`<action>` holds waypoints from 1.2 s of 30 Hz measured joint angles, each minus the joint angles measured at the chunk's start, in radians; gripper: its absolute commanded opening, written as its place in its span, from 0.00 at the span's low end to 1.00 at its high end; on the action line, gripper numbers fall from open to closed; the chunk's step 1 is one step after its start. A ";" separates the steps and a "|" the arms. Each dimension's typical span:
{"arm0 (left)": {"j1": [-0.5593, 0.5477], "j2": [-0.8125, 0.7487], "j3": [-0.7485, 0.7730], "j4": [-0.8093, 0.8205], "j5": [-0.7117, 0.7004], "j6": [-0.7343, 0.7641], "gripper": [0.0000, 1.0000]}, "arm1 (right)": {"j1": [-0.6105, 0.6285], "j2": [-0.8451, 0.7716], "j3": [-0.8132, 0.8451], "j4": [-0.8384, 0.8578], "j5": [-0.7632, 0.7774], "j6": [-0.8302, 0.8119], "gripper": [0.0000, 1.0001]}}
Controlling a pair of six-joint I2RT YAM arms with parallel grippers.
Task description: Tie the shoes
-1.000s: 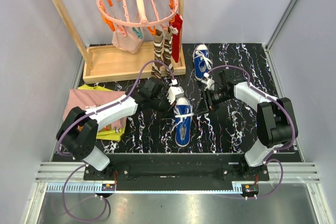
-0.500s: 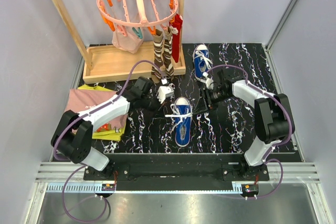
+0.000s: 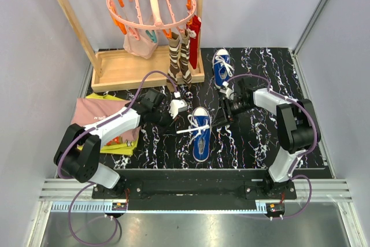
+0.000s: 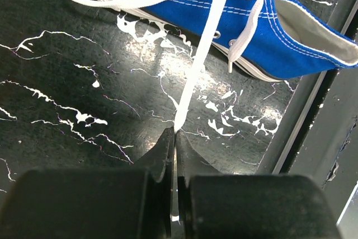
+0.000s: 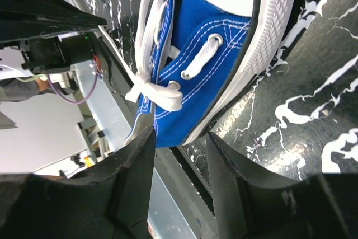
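Two blue shoes with white laces lie on the black marbled table. The near shoe (image 3: 200, 134) (image 4: 279, 20) (image 5: 210, 32) lies between the arms; the far shoe (image 3: 221, 67) lies behind it. My left gripper (image 3: 171, 121) (image 4: 174, 136) is just left of the near shoe, shut on one white lace (image 4: 197, 74) that runs taut from its tips to the shoe's crossing. My right gripper (image 3: 225, 111) (image 5: 179, 144) hangs at the shoe's right side, open, with nothing between its fingers (image 5: 130, 177). A knotted lace loop (image 5: 154, 90) sits just beyond them.
A wooden rack (image 3: 133, 67) stands at the back left with a pink round peg hanger (image 3: 151, 1) and hanging socks (image 3: 180, 56). Folded clothes (image 3: 104, 121) lie at the left edge. The table's front rail (image 3: 191, 186) runs by the arm bases.
My left gripper has drawn back to the left, away from the near shoe, pulling the lace out with it. The right jaws have spread a little wider beside the shoe.
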 measured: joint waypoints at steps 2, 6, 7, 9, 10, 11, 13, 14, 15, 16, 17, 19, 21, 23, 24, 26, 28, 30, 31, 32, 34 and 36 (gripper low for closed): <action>0.001 0.000 0.000 -0.001 0.000 0.005 0.00 | 0.002 0.012 0.000 0.011 -0.008 0.014 0.50; 0.003 0.000 -0.008 0.000 0.000 0.008 0.00 | 0.014 0.025 0.000 0.042 -0.021 0.051 0.50; 0.003 0.000 -0.010 0.000 0.000 0.008 0.00 | 0.020 0.027 0.000 0.051 -0.024 0.061 0.50; 0.003 0.000 -0.011 0.001 0.000 0.008 0.00 | 0.032 0.032 0.000 0.071 -0.031 0.077 0.49; 0.003 0.000 -0.011 0.002 0.000 0.008 0.00 | 0.037 0.035 0.000 0.081 -0.034 0.085 0.49; 0.003 0.000 -0.011 0.002 0.000 0.008 0.00 | 0.043 0.039 0.000 0.090 -0.035 0.093 0.49; 0.003 0.001 -0.011 0.003 0.000 0.007 0.00 | 0.049 0.047 0.000 0.106 -0.039 0.105 0.48; 0.003 0.001 -0.011 0.003 0.000 0.007 0.00 | 0.051 0.051 0.000 0.116 -0.040 0.111 0.48; 0.003 0.001 -0.011 0.003 0.000 0.008 0.00 | 0.053 0.054 0.000 0.121 -0.040 0.116 0.47; 0.003 0.002 -0.011 0.004 0.000 0.007 0.00 | 0.055 0.058 0.000 0.126 -0.040 0.122 0.45; 0.003 0.002 -0.011 0.005 0.000 0.007 0.00 | 0.056 0.061 0.000 0.133 -0.040 0.127 0.43; 0.003 0.006 -0.011 0.010 0.000 0.007 0.00 | 0.058 0.067 0.001 0.143 -0.041 0.135 0.39; 0.003 0.011 -0.011 0.012 0.000 0.007 0.00 | 0.059 0.069 0.001 0.149 -0.041 0.143 0.30; 0.003 0.017 -0.011 0.014 0.000 0.007 0.05 | 0.059 0.069 0.002 0.154 -0.042 0.149 0.11; 0.004 0.019 -0.011 0.015 0.000 0.007 0.10 | 0.059 0.069 0.002 0.157 -0.042 0.151 0.05; 0.008 0.022 -0.011 0.018 0.002 0.004 0.26 | 0.059 0.068 0.002 0.163 -0.043 0.156 0.00; 0.023 0.022 -0.011 0.026 0.014 0.000 0.38 | 0.059 0.068 0.002 0.164 -0.042 0.162 0.00; 0.055 0.021 -0.013 0.050 0.039 -0.022 0.48 | 0.059 0.063 0.002 0.164 -0.042 0.165 0.00; 0.074 0.019 -0.013 0.068 0.053 -0.034 0.49 | 0.059 0.060 0.001 0.164 -0.042 0.166 0.00; 0.092 0.016 -0.013 0.089 0.062 -0.042 0.50 | 0.059 0.056 0.001 0.164 -0.041 0.166 0.00; 0.119 0.010 -0.007 0.121 0.079 -0.039 0.52 | 0.059 0.048 -0.002 0.164 -0.041 0.166 0.00; 0.126 0.011 0.017 0.124 0.105 0.009 0.57 | 0.059 0.041 -0.005 0.164 -0.040 0.166 0.00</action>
